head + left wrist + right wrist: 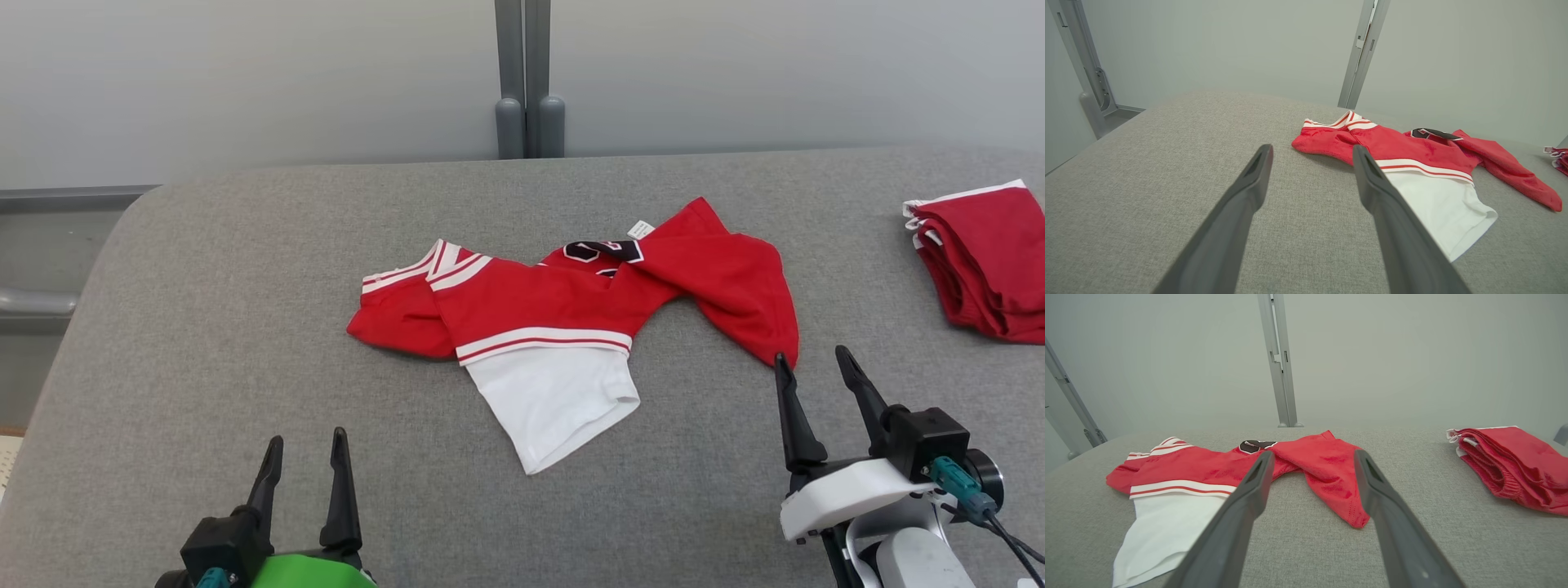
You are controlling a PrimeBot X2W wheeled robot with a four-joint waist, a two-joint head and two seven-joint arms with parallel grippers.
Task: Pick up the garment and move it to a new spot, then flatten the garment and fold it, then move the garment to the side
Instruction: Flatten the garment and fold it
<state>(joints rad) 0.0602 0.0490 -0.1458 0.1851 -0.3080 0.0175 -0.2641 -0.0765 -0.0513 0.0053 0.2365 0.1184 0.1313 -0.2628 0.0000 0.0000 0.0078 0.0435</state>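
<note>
Right gripper [810,354], fingers spread wide and empty, is the nearer one. Its left fingertip is just beside the crumpled red-and-white jersey [563,314], whose long axis runs away to its left. Left gripper [307,436], equally wide and empty, stands well short, with the jersey ahead and to its right.

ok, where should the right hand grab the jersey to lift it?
Probably the red corner of the jersey nearest the right hand. It juts out as a free flap just ahead of that open hand, so come in low from the robot's side and pinch it.
</note>
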